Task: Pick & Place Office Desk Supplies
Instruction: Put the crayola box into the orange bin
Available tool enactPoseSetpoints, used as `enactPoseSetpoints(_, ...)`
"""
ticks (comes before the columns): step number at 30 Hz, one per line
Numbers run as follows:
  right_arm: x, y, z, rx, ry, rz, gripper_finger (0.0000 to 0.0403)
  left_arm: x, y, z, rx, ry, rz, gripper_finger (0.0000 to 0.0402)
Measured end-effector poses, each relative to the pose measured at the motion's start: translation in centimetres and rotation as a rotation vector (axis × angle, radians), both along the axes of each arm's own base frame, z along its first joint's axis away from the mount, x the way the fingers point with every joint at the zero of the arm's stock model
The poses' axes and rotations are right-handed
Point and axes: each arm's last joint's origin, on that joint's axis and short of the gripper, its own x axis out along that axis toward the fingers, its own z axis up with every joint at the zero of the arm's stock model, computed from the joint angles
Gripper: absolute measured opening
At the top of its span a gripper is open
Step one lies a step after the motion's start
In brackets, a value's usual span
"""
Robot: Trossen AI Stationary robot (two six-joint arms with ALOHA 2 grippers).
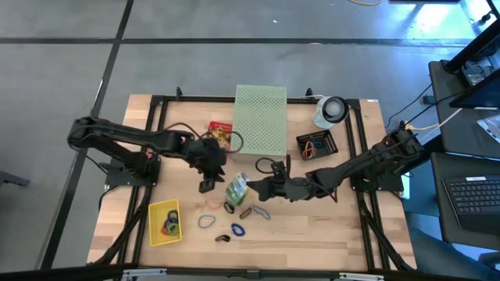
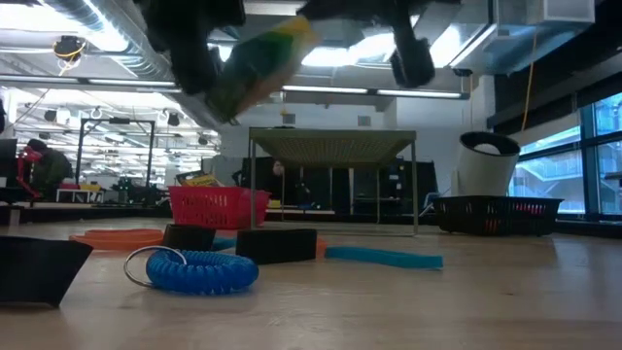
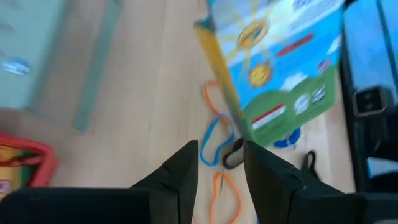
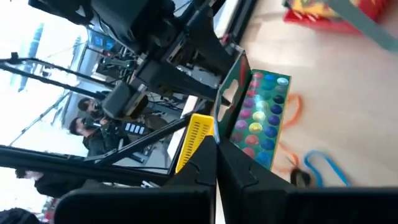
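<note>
A yellow-and-green card box (image 1: 237, 190) hangs above the table's middle, tilted, with my right gripper (image 1: 255, 187) shut on it from the right. The low view shows the box (image 2: 258, 60) high off the wood. My left gripper (image 1: 207, 185) stands just left of the box, open, with nothing between its fingers (image 3: 219, 171). The box (image 3: 280, 68) is ahead of it and apart. Below, rubber bands (image 3: 211, 138) and a black clip (image 3: 232, 155) lie flat on the wood. My right gripper pinches a thin edge of the card box (image 4: 225, 129) between its two shut fingers, at the box's end beside the green panel. The fingers come roughly level from the table's right side. The box is lifted clear of the table and tilted.
A yellow tray (image 1: 153, 212) with bands sits near left. A blue coil (image 1: 237, 230) and loose bands (image 1: 206, 222) lie near the front. At the back stand a red basket (image 1: 221, 134), the pale green perforated box (image 1: 261, 119), a black basket (image 1: 316, 144) and a white roll (image 1: 331, 111).
</note>
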Motion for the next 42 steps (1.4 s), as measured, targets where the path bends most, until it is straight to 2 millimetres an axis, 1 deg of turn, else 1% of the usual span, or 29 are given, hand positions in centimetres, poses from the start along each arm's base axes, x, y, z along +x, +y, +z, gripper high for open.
enactPoseSetpoints(4,0.9,-0.6,1.6,-0.067,0.011,0.018,0.0,-1.4,0.4,1.5,0.006,-0.048,0.034,0.0123)
enactPoseSetpoints(6,1.3,-0.8,2.4,-0.093,0.011,0.038,0.0,-1.8,0.7,1.9,-0.02,-0.06,0.049,0.0123)
enactPoseSetpoints(11,1.9,-0.7,4.7,-0.151,0.008,0.109,0.0,-2.3,1.4,3.1,-0.131,-0.122,0.012,0.0129)
enactPoseSetpoints(16,2.1,-0.1,7.3,-0.21,0.032,0.172,0.0,-2.7,1.9,4.0,-0.289,-0.165,-0.119,0.0152)
enactPoseSetpoints(19,2.1,0.2,8.6,-0.242,0.029,0.192,0.0,-2.6,2.0,4.5,-0.384,-0.196,-0.189,0.0169)
enactPoseSetpoints(24,2.0,0.3,10.7,-0.263,-0.024,0.206,0.0,-2.2,1.8,5.6,-0.445,-0.292,-0.25,0.0191)
enactPoseSetpoints(27,1.9,0.5,11.5,-0.27,-0.045,0.213,0.0,-2.0,2.0,5.8,-0.441,-0.328,-0.248,0.0198)
enactPoseSetpoints(33,1.8,0.6,13.0,-0.285,-0.084,0.218,0.0,-2.0,2.9,5.9,-0.439,-0.34,-0.213,0.0201)
enactPoseSetpoints(35,1.8,0.7,13.3,-0.304,-0.088,0.222,0.0,-1.9,3.0,6.1,-0.451,-0.353,-0.226,0.0201)
enactPoseSetpoints(39,1.8,0.7,13.9,-0.316,-0.108,0.227,0.0,-1.5,2.7,6.9,-0.481,-0.435,-0.284,0.0201)
enactPoseSetpoints(42,1.8,0.7,13.9,-0.32,-0.105,0.228,0.0,-1.2,2.5,7.6,-0.536,-0.484,-0.347,0.0201)
